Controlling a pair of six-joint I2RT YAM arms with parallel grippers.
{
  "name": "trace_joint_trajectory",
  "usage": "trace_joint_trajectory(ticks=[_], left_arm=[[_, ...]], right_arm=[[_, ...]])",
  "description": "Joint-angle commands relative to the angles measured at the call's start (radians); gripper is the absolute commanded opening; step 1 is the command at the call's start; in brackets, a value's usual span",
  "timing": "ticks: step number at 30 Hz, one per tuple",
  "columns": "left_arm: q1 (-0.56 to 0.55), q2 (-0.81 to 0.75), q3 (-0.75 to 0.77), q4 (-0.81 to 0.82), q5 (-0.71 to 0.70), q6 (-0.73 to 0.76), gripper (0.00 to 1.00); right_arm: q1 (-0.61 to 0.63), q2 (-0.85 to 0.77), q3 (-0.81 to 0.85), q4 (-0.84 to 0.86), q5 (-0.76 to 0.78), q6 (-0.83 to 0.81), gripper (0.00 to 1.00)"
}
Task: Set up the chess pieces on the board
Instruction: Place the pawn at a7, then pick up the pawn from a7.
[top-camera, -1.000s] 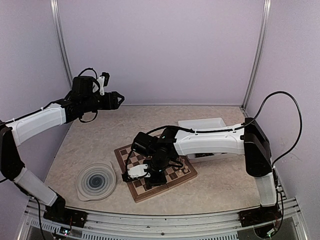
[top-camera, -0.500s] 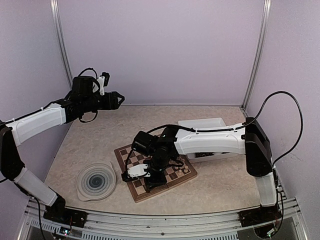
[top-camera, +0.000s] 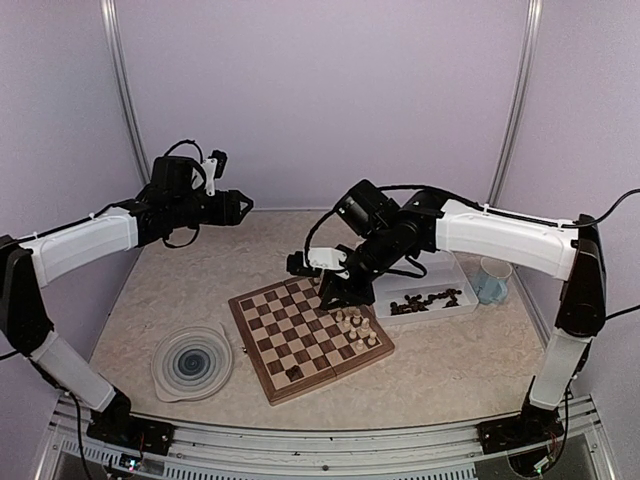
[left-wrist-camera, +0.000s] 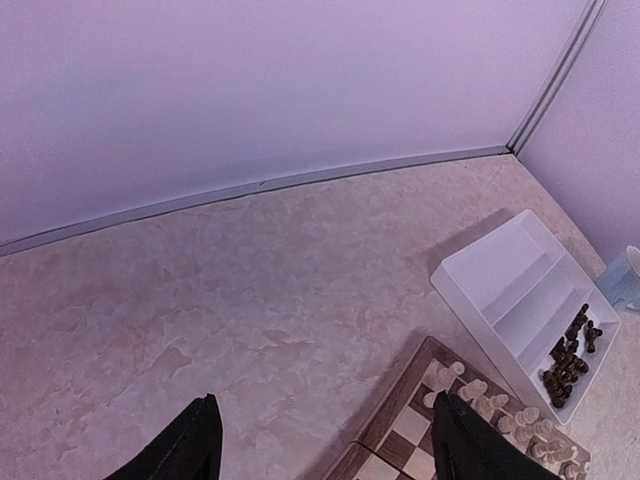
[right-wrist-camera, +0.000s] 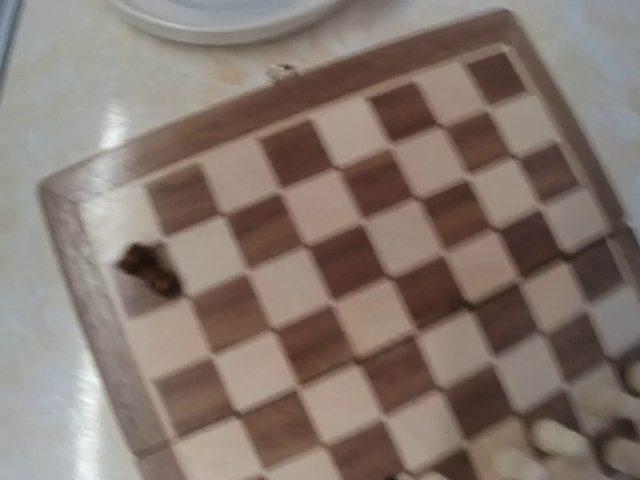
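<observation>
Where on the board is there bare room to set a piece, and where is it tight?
On the board, the middle and left squares are bare, between the dark piece by the near edge and the cream pieces. Crowded: the right corner, where cream pieces bunch, with the right gripper over the far edge.

blurred board (right-wrist-camera: 330, 250), pale pieces (right-wrist-camera: 555, 438) cut off at edge

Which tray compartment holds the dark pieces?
The near compartment, on the arm-base side: the dark pieces lie in it, while the far compartment shows none.
</observation>
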Motion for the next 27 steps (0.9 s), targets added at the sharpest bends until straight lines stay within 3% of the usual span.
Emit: trace_joint_trajectory(ticks=[1, 5, 10, 12, 19, 27], left_arm=[[-0.083, -0.006, 0.003, -0.034, -0.082, 0.058, 0.71], [-0.270, 0.010, 0.072, -0.267, -0.252, 0.041, 0.70], [-0.443, -0.044, -0.028, -0.475, -0.309, -0.069, 0.68], [-0.500, -0.068, -0.060, -0.552, -0.271, -0.089, 0.70], [-0.601, -0.050, -0.106, -0.626, -0.185, -0.108, 0.68], [-0.648, 0.017, -0.068, -0.641, -0.206, -0.318, 0.69]], right_arm=[[0.021, 0.010, -0.047, 0.022, -0.098, -0.018, 0.26], [0.010, -0.079, -0.134, 0.064, -0.101, -0.025, 0.24], [-0.099, -0.214, -0.270, 0.100, -0.159, -0.026, 0.25], [-0.143, -0.265, -0.311, 0.111, -0.169, -0.032, 0.26], [-0.275, -0.361, -0.390, 0.172, -0.212, -0.013, 0.30], [-0.291, -0.390, -0.435, 0.211, -0.147, -0.005, 0.30]])
